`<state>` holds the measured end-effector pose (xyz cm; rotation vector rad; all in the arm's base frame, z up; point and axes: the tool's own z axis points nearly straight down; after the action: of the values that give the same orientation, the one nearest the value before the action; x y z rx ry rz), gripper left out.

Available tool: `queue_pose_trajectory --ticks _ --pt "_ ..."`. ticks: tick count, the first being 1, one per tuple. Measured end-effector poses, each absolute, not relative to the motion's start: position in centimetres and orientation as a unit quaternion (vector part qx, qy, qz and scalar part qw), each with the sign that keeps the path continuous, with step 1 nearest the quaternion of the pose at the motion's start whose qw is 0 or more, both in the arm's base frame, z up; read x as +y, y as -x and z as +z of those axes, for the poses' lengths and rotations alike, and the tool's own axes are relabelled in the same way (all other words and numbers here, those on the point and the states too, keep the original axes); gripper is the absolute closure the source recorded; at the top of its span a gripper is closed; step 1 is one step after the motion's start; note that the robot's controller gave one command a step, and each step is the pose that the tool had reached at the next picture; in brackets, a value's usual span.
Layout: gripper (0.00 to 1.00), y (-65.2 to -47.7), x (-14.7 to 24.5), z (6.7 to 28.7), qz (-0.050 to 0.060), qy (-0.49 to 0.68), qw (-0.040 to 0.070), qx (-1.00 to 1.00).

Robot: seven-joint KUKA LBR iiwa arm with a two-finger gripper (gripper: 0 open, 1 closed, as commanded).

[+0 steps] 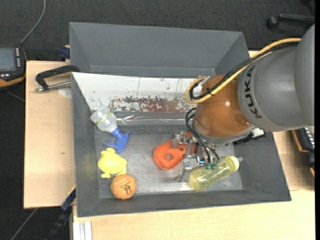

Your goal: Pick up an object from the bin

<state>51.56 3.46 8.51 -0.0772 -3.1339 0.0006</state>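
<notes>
My gripper [187, 159] is low in the bin's front right part, under the arm's wrist. It hangs between two things. An orange rounded plastic piece with a hole [166, 157] lies just to its left, touching or nearly touching it. A pale yellow see-through bottle [213, 172] lies on its side just to its right, near the front wall. The view shows nothing held in the gripper.
At the left lie a clear bottle with a blue spray head [109, 125], a yellow toy figure [110, 163] and an orange ball with a black mark [123, 186]. The arm and its orange cover hide the bin's right back part.
</notes>
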Motion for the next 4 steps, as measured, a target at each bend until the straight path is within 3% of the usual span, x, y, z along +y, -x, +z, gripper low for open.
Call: queue_pose_trajectory --ticks 1,4 --pt "1.0 -51.94 4.75 7.04 -0.002 0.044 0.0 -0.999" --pt "1.0 -51.93 4.75 7.04 -0.002 0.044 0.0 -0.999"
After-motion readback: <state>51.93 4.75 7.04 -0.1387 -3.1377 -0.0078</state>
